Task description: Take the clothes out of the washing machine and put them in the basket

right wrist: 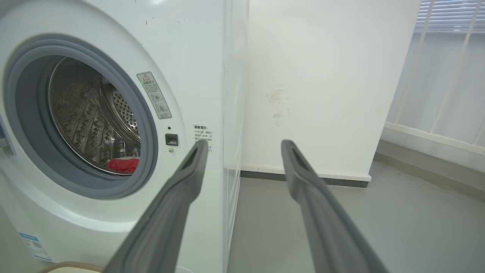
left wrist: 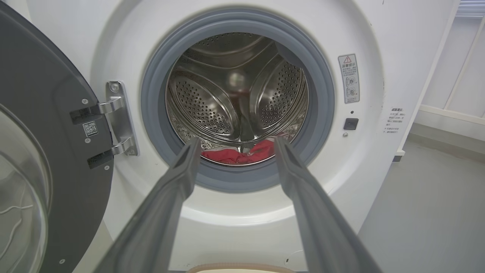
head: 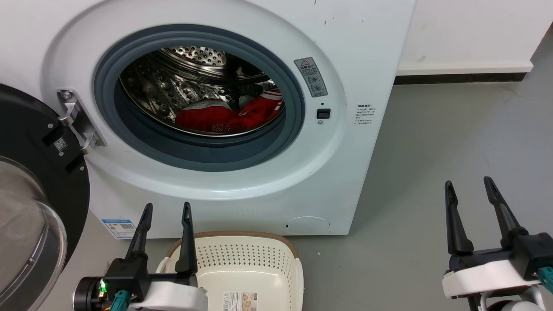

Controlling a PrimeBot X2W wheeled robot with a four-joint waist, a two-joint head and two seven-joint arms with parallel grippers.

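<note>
The white washing machine (head: 354, 52) stands with its door (head: 39, 207) swung open to the left. Red clothes (head: 229, 116) with white trim lie at the bottom of the steel drum; they also show low in the drum as clothes (left wrist: 235, 154) and clothes (right wrist: 123, 165) in the wrist views. The cream basket (head: 259, 255) sits empty on the floor in front of the machine. My left gripper (head: 167, 210) is open, low, over the basket's left edge and outside the porthole. My right gripper (head: 468, 183) is open to the right of the machine, holding nothing.
Grey floor (head: 453, 142) stretches to the right of the machine. A white wall (right wrist: 322, 76) with dark skirting stands behind. The open door takes up the left side. A white railing (right wrist: 447, 94) runs at the far right.
</note>
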